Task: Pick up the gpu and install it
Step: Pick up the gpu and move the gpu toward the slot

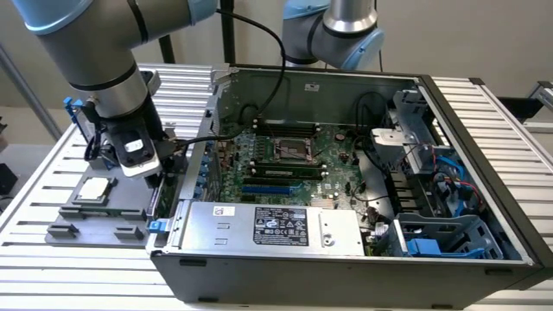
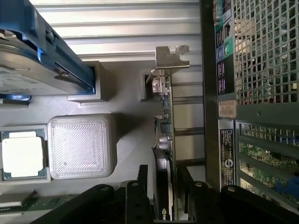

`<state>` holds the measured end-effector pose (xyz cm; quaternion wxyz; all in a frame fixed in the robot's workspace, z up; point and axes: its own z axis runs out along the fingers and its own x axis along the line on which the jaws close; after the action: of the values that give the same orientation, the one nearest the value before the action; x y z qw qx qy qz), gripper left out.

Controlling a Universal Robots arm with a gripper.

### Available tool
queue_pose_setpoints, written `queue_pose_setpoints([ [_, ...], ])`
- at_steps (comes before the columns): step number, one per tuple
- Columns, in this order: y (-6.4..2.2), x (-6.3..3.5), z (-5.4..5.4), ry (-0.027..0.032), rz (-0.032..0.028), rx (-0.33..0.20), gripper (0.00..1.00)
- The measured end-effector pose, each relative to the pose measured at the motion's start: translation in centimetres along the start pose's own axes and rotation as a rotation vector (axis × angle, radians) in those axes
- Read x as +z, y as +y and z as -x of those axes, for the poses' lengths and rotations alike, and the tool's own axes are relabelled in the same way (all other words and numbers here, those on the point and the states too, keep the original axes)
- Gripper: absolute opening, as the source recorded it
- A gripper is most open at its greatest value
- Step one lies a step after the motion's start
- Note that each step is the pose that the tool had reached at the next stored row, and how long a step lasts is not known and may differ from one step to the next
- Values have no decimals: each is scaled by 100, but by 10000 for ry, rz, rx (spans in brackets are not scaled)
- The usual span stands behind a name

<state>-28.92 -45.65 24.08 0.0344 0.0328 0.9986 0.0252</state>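
Tray [image 1: 95, 221] on worktop [image 1: 87, 278], exterior view's left of PC case [image 1: 346, 265]; gpu [image 2: 164, 140] on edge in tray, btwn CPU chip [image 2: 21, 157] & PC case

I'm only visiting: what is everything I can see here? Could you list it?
computer case: one, dark grey, open, on the table
motherboard: one, green, inside the case
power supply: one, silver, inside the case
table: one, silver slats, under everything
tray: one, grey, beside the case, exterior view's left
gpu: one, black and green, on edge in the tray
CPU chip: one, silver, in the tray
hard drive: one, silver with blue frame, on the tray
arm: one, grey with pale blue joints, above the tray
gripper: one, black, open, fingers either side of the gpu
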Motion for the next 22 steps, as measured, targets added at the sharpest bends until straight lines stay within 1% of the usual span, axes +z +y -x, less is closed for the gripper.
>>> queue_pose_setpoints([
  [3,7,4,4,0,0,-2,100],
  [4,9,5,5,0,-1,-1,0],
  [16,13,12,7,0,-1,-2,0],
  [22,8,6,-75,3,3,-64,0],
])
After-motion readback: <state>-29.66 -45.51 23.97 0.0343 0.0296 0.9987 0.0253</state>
